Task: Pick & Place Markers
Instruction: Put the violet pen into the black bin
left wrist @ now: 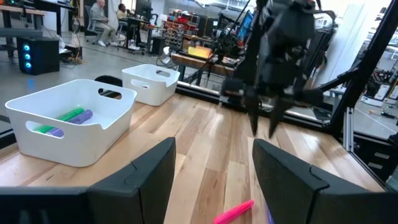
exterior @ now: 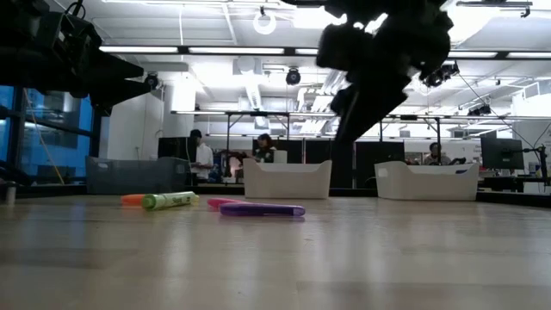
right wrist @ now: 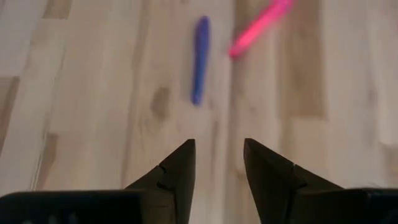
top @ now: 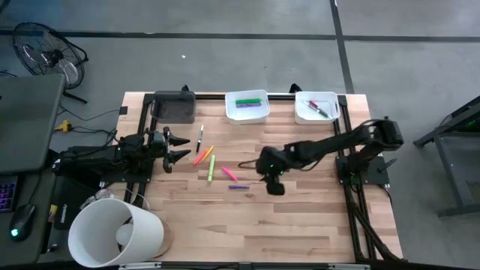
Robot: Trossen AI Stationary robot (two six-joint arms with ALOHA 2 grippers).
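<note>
Several markers lie flat on the wooden table: a purple one [top: 238,187] [right wrist: 199,57], a pink one [top: 229,173] [right wrist: 260,26], a yellow-green one [top: 211,169] [exterior: 170,201], an orange-red pair [top: 202,155] and a black one [top: 200,138]. More markers lie in two white trays [top: 247,106] [top: 318,107]. My right gripper [top: 273,182] [right wrist: 217,163] hovers open above the table, just right of the purple marker, fingers pointing down. My left gripper [top: 178,147] [left wrist: 211,163] waits open at the table's left side.
A dark bin [top: 173,107] sits at the far left of the table. A white cylinder [top: 115,232] stands at the near left corner. Bare wood lies near and right of the loose markers.
</note>
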